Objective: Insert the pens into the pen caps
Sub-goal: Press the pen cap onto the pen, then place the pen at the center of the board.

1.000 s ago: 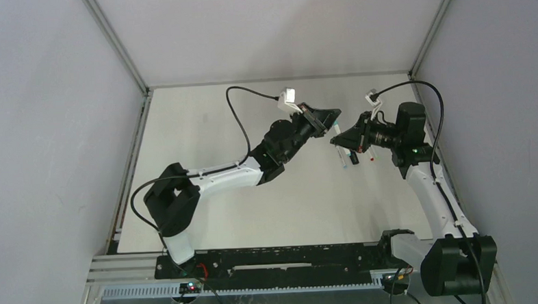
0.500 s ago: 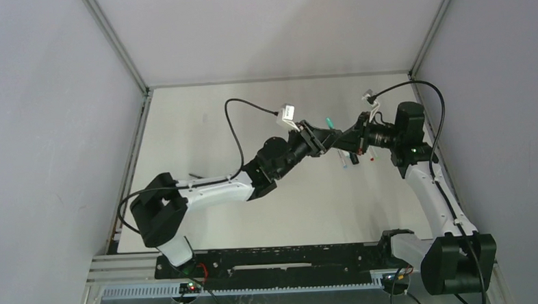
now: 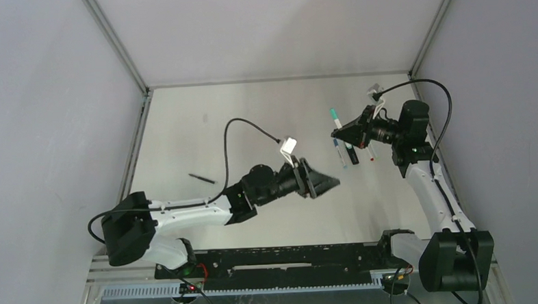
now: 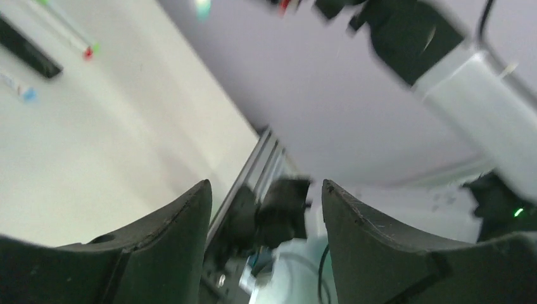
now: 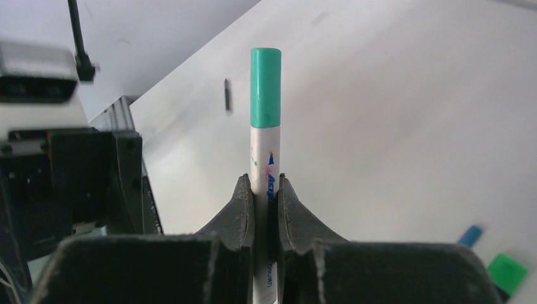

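Observation:
My right gripper [image 5: 263,180] is shut on a white pen [image 5: 264,161] that points away from the wrist, with a teal pen cap [image 5: 265,87] seated on its end. From above, this capped pen [image 3: 335,120] sticks out of the right gripper [image 3: 351,130] over the table's right half. My left gripper [image 3: 326,184] hovers lower and nearer, apart from the pen. Its jaws stand open with nothing between them [image 4: 266,183]. More pens lie on the table under the right gripper: a blue-tipped one [image 3: 340,153], a black marker [image 3: 351,155] and a red-tipped one [image 3: 371,154].
A thin black pen [image 3: 201,176] lies alone on the left half of the table. The right wrist view shows a blue piece [image 5: 470,235] and a bright green piece [image 5: 506,272] at its lower right. The right arm's base [image 4: 285,209] fills the space beyond the left fingers.
The left gripper let go at the pen's end, opened, and drew back toward the near side. The teal cap now sits on the pen in the right gripper.

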